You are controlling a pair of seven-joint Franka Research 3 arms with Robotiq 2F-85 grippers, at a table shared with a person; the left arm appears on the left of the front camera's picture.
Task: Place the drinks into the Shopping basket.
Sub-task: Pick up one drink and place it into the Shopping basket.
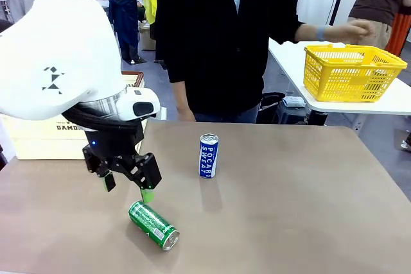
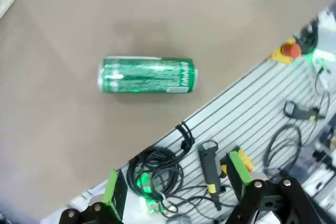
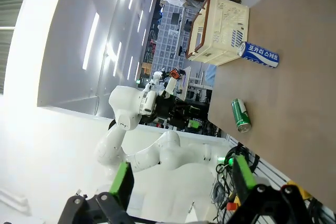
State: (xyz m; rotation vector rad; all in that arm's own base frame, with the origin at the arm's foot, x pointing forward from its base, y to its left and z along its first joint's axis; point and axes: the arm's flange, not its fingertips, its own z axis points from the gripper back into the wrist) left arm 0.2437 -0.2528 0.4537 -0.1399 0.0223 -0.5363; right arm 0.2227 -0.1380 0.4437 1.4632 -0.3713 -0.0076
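A green drink can (image 1: 153,224) lies on its side near the table's front edge. My left gripper (image 1: 128,190) hangs open well above the table, its green pads apart and nothing between them. In the left wrist view the green can (image 2: 147,75) lies ahead of the open left gripper (image 2: 176,179). A blue "POCARI SWEAT" can (image 1: 209,155) stands upright mid-table. The cream Shopping basket (image 1: 45,138) sits at the far left, mostly hidden behind my left arm. In the right wrist view my right gripper (image 3: 184,179) is open and empty, far from the basket (image 3: 220,30), the blue can (image 3: 260,54) and the green can (image 3: 241,115).
A person in a dark jacket (image 1: 221,36) stands at the table's far side, one hand over a yellow mesh basket (image 1: 350,72) on a white side table. Cables and a red stop button (image 2: 291,50) lie below the table's near edge.
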